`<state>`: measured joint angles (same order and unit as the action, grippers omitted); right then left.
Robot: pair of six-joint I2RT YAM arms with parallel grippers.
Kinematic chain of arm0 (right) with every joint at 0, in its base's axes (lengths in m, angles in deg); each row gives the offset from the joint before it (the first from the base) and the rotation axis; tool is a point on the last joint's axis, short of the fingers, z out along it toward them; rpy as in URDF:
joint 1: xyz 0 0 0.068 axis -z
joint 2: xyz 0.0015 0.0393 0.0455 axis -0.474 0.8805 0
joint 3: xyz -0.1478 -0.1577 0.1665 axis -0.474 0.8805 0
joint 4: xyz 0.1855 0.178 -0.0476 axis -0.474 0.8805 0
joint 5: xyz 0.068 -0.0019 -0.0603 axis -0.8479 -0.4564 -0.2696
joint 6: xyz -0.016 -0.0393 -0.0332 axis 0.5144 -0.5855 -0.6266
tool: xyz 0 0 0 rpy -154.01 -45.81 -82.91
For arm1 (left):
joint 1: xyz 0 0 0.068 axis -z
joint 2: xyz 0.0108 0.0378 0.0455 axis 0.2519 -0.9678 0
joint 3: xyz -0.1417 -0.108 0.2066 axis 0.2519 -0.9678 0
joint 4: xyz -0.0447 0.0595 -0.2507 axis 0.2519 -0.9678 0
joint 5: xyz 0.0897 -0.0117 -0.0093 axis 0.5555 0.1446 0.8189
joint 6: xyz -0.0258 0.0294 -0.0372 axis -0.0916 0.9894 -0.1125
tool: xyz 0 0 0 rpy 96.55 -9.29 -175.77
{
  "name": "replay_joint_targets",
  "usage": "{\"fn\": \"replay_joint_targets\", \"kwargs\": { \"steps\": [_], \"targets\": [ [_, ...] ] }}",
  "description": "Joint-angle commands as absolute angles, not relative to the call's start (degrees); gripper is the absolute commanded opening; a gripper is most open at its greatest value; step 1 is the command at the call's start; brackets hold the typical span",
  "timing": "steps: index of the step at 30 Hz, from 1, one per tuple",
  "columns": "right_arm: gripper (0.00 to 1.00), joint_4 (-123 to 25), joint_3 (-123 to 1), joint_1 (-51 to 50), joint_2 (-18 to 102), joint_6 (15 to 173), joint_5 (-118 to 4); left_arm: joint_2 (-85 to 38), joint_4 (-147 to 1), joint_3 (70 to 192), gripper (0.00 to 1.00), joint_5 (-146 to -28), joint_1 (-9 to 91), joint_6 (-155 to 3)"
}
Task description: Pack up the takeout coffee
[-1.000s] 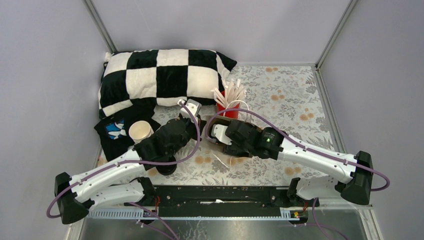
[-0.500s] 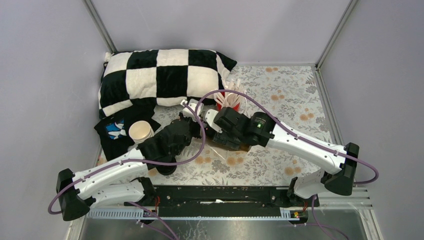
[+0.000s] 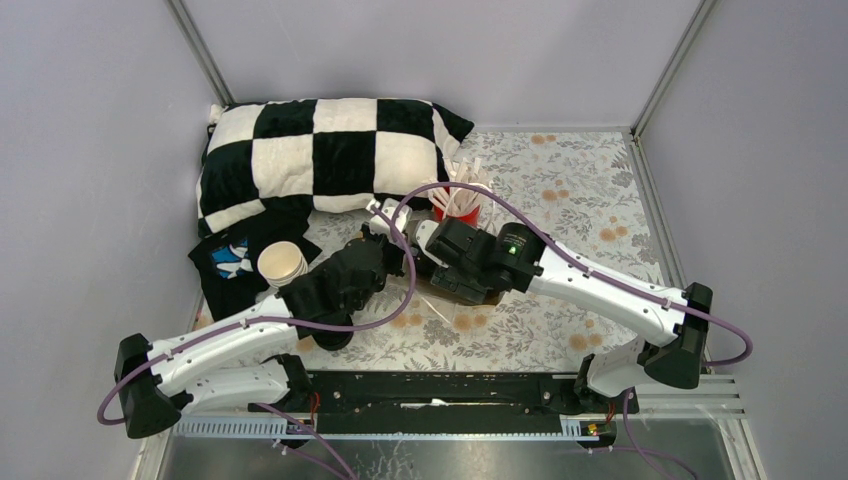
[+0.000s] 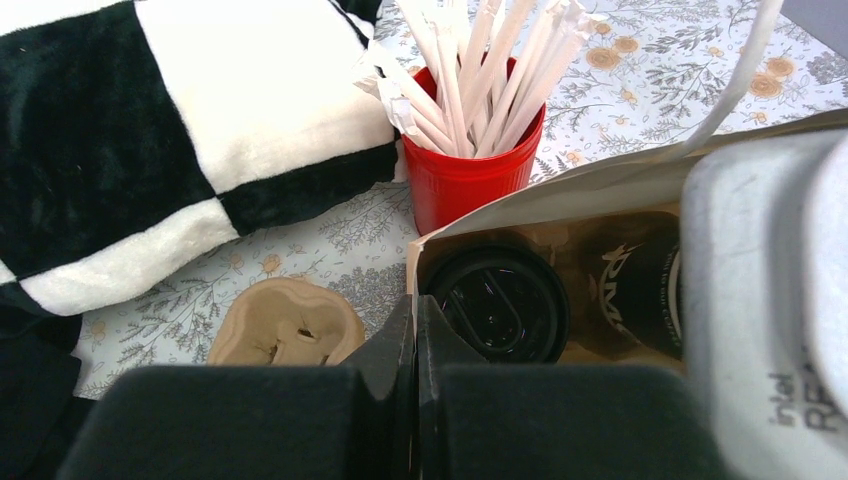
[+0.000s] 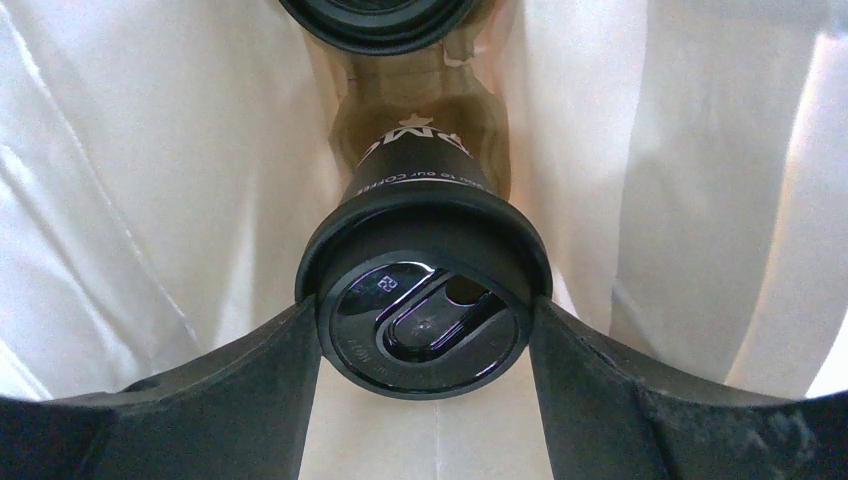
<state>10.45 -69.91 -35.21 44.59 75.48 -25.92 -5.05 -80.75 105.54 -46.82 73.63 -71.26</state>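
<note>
**brewbot_dan:** Going left to right from overhead: checkered pillow (image 3: 320, 150) up at 11 o'clock, then a stack of cream-rimmed cups (image 3: 282, 263) by the left arm. What's the left tool up to?

**kaz_yam:** The left tool (image 4: 415, 330) has its fingers pressed tight together on the near-left rim of the paper bag (image 4: 560, 195), so it looks like it's pinching that edge. A brown pulp carrier (image 4: 285, 325) lies flat on the table (image 4: 620, 90) to its left. A red cup of wrapped straws (image 4: 470, 170) sits just behind the bag at 12.

**brewbot_dan:** And the coffee?

**kaz_yam:** Both are inside the bag. The other cup (image 4: 497, 300) stands in the left corner, lid up. Right of it is the held cup (image 5: 425, 300). The right tool (image 5: 425, 335) is spread wide, with a finger against the black lid at 9 and at 3. The cup's long axis slants down into the bag, lid facing the wrist camera, sip slot aimed roughly at 2 o'clock. Can't tell if its base touches the bag floor.

**brewbot_dan:** Any room to move?

**kaz_yam:** The white bag walls stand off on both sides of the fingers. It's tighter at 12, where the other cup's lid is close. Outside the bag, open floral table runs off toward 3 o'clock.
</note>
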Motion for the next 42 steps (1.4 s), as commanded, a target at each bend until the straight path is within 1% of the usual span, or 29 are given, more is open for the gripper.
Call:
{"fn": "replay_joint_targets", "kwargs": {
  "steps": [1, 5, 6, 7, 9, 12, 15, 17, 18, 23, 26, 29, 33, 34, 38, 42],
  "targets": [
    [0.34, 11.94, -70.62, -35.08, 46.35, 80.28, -21.92, -5.17, -76.15, 109.58, 0.0, -46.42, 74.1, -70.14],
    [0.35, 6.25, -66.65, -35.08, 43.71, 78.03, -25.46, -4.58, -85.76, 114.01, 0.01, -49.34, 74.01, -75.87],
    [0.35, 4.56, -65.54, -35.08, 42.82, 77.42, -26.29, -4.39, -88.65, 114.94, 0.05, -50.35, 74.0, -77.77],
    [0.35, 3.57, -64.64, -35.08, 42.15, 76.92, -26.96, -4.13, -90.96, 115.8, 0.07, -51.1, 74.05, -79.19],
    [0.35, 2.11, -63.59, -35.08, 41.17, 76.2, -28.77, -3.71, -95.31, 117.62, 0.08, -52.34, 73.93, -81.42],
    [0.34, 2.03, -63.65, -35.08, 40.84, 75.81, -29.93, -3.79, -100.03, 120.19, 0.19, -53.58, 73.37, -84.55],
    [0.34, 1.22, -63.12, -35.08, 39.89, 75.73, -29.64, -4.79, -104.33, 122.08, 0.26, -55.5, 72.39, -87.56],
    [0.34, 0.45, -62.34, -35.08, 39.2, 75.55, -29.9, -5.99, -106.73, 123.7, 0.34, -56.7, 71.66, -88.96],
    [0.34, 0.28, -61.98, -35.08, 38.94, 75.26, -30.17, -6.97, -108.12, 124.76, 0.35, -57.5, 70.55, -89.61],
    [0.34, -0.39, -61.05, -35.09, 38.51, 73.57, -30.13, -14.06, -116.01, 132.66, 0.31, -65.33, 64.32, -91.62],
    [0.34, -1.38, -61.05, -35.08, 38.09, 73.71, -30.19, -15.38, -116.69, 132.94, 0.24, -66.09, 63.32, -91.74],
    [0.34, -1.99, -60.97, -35.14, 38.16, 73.52, -30.25, -14.27, -113.45, 130.66, 0.21, -67.13, 63.19, -90.15],
    [0.34, -1.81, -62.35, -35.14, 38.72, 72.13, -29.8, -14.22, -112.71, 129.42, 0.03, -66.25, 63.23, -87.33],
    [0.34, -1.77, -62.68, -35.12, 38.84, 71.23, -29.81, -13.93, -112.07, 128.69, 0.0, -66.47, 63.27, -86.6],
    [0.33, -0.43, -63.48, -35.16, 38.94, 63.91, -31.73, -10.44, -108.95, 124.74, 0.0, -65.99, 63.68, -87.43],
    [0.33, -1.93, -60.85, -35.66, 37.61, 56.53, -31.84, -4.89, -102.75, 119.26, 0.0, -61.26, 67.41, -87.17]
  ]
}}
